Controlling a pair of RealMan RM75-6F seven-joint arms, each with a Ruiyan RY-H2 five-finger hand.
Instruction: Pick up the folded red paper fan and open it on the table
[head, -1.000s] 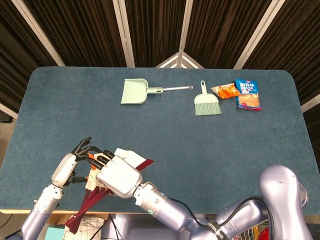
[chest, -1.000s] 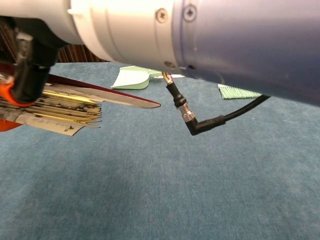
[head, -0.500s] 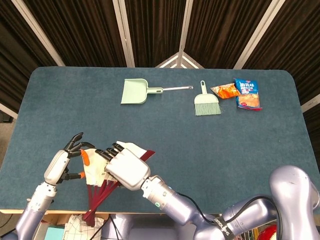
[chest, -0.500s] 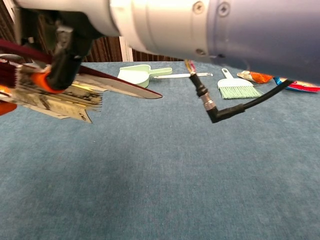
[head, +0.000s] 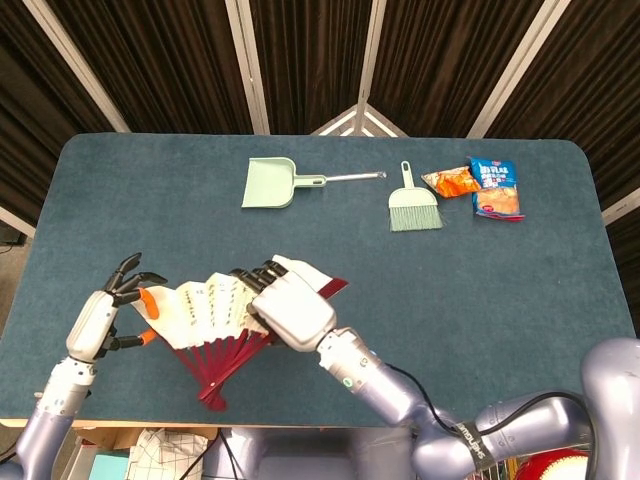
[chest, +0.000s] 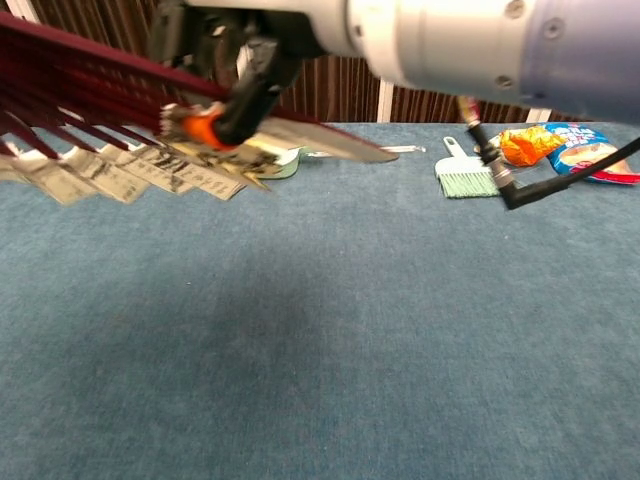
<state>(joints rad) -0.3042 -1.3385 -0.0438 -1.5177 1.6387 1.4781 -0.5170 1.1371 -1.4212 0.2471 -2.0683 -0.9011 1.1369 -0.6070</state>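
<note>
Above the near edge of the surface (head: 420, 280), the fan (head: 205, 318) was spread partly open. The left hand (head: 100, 318) pinched its left edge. The right hand (head: 288, 310) gripped its right side.

Head view: set high, looking steeply down over the whole table (head: 560, 300), near edge at the bottom. Chest view: low, close above the table's near edge, facing the far edge. Shared: fan (head: 205, 310), brush (chest: 465, 180), snack bags (chest: 560, 145).

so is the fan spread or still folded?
Partly spread: the fan shows separate ribs and cream panels fanned between the left hand and right hand.
</note>
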